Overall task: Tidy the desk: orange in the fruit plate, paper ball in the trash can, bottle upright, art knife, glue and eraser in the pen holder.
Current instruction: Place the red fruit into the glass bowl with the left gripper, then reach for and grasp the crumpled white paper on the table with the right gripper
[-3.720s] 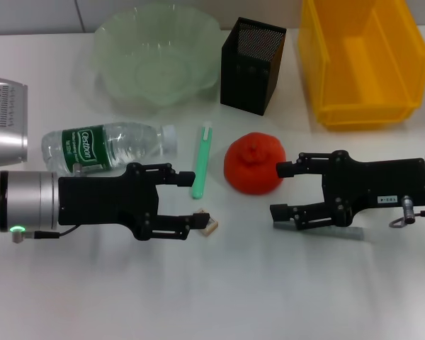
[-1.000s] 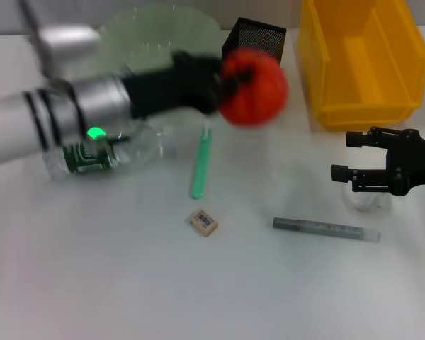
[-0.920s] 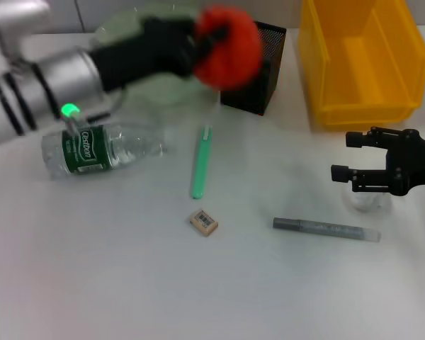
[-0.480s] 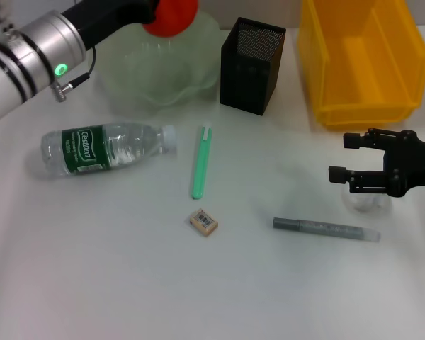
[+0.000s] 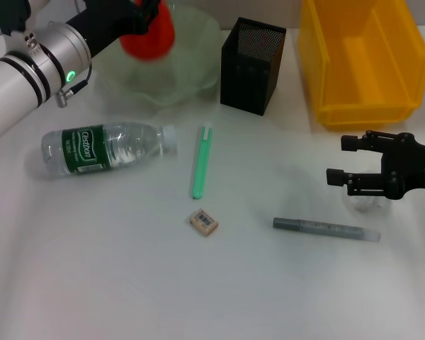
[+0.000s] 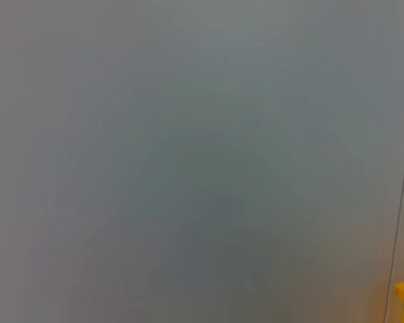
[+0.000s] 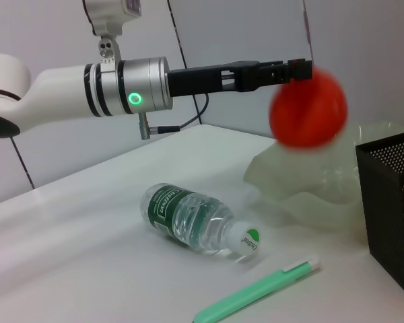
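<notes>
Orange [image 5: 148, 37] (perhaps airborne) above fruit plate [image 5: 191, 71]

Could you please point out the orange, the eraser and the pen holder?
orange [image 5: 149, 34], head view, its blurred red middle.
eraser [image 5: 203, 222], head view, its labelled top.
pen holder [image 5: 249, 71], head view, its front mesh wall.

Upper left, the fruit plate [image 5: 177, 85] looks translucent glossy plastic; the pen holder [image 5: 253, 65] at top centre is matt black metal mesh; the trash can [image 5: 361, 60] upper right is smooth shiny plastic; the bottle [image 5: 106, 147] clear plastic
</notes>
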`<action>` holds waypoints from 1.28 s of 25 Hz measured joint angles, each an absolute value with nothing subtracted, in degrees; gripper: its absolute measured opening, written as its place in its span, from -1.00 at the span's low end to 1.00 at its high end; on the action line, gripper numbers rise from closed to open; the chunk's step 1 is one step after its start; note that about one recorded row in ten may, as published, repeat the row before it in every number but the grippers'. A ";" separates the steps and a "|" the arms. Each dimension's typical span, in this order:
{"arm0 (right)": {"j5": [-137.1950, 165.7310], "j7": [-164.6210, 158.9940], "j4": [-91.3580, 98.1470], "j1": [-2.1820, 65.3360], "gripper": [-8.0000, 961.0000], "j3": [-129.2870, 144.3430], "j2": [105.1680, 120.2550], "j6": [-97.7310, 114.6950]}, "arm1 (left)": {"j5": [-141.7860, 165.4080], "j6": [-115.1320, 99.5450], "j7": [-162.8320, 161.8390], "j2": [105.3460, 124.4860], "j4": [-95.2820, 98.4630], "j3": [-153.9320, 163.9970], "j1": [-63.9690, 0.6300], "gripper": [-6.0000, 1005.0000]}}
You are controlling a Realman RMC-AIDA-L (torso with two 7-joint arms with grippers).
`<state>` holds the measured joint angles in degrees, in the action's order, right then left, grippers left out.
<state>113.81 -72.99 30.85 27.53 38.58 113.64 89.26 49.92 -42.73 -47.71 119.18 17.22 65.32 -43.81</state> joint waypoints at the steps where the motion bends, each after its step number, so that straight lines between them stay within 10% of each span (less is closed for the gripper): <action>1: 113.82 -72.96 30.82 27.55 0.67 38.59 113.64 89.26 | 49.89 -42.73 -47.58 119.18 17.21 65.34 -43.78 -0.60; 16: 113.81 -72.81 30.76 27.43 0.66 38.46 113.74 89.31 | 49.58 -46.09 -49.12 119.16 17.17 65.89 -42.60 0.65; 32: 113.81 -73.24 31.03 27.82 0.65 38.33 113.26 90.00 | 76.74 -87.08 -76.86 112.04 35.51 70.69 -29.96 0.65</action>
